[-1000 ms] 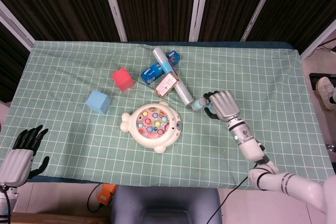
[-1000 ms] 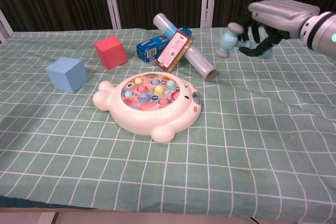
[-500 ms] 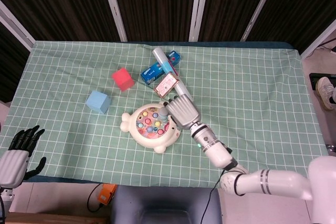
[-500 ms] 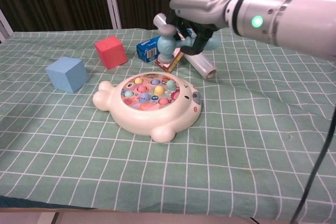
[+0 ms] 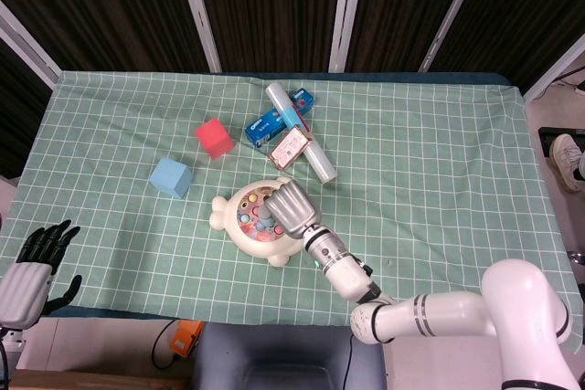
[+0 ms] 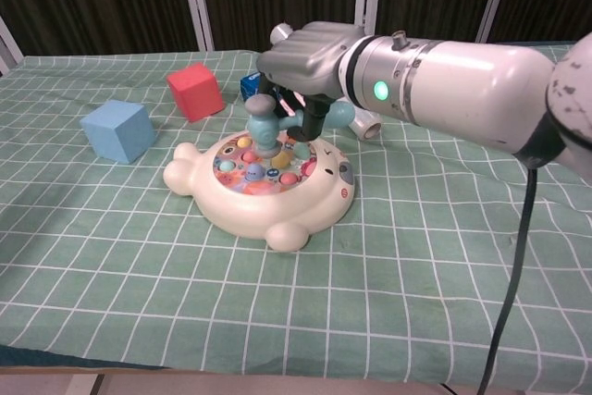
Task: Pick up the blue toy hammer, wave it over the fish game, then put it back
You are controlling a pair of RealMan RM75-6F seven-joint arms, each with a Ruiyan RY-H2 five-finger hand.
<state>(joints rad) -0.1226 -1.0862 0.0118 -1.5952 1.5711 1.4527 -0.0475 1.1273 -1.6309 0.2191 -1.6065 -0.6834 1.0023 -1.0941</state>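
My right hand grips the blue toy hammer by its handle, fingers curled round it. The hammer's head hangs just above the coloured knobs in the white fish game, near the middle of its round tray. In the head view the hand hides most of the hammer. My left hand hangs beside the table's front left corner, fingers spread and holding nothing.
A light blue cube and a red cube lie left of the game. Behind it are a blue box, a red packet and a clear film roll. A green checked cloth covers the table.
My right hand has carried the hammer leftward from the table's right side, past the film roll, to above the fish game. The left hand has barely shifted.
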